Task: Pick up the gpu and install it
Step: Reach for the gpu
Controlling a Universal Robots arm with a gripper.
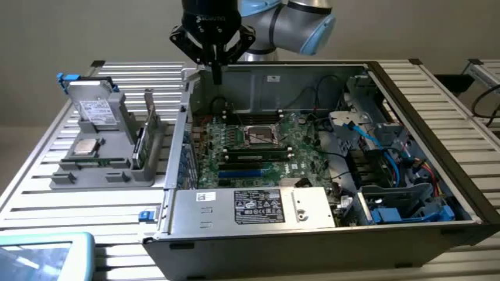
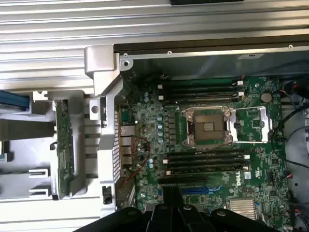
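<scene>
One arm, gripper [image 1: 217, 75] hanging over the open PC case [image 1: 328, 249], near the far wall at its end toward the exterior view's left. Claw is pinched narrow, fingers together, nothing between them. In the wrist view the gripper [image 2: 172, 195] is a black wedge over the motherboard [image 2: 251, 164].

gpu [image 1: 144, 139] is not picked up. It stands on edge in a slot of the grey holder [image 1: 78, 175] outside the case, on the exterior view's left, just beside the case's side wall. The wrist view has the gpu [image 2: 63, 145] edge-on, green board showing, seated between the holder's ribs.

Hard drive [image 1: 95, 108] stands upright in the same holder, farther from the case. Holder and case both sit on the slatted table [image 1: 31, 193]. CPU socket [image 2: 208, 126] sits mid-board with memory slots on both sides. Gripper and gpu are well apart.
</scene>
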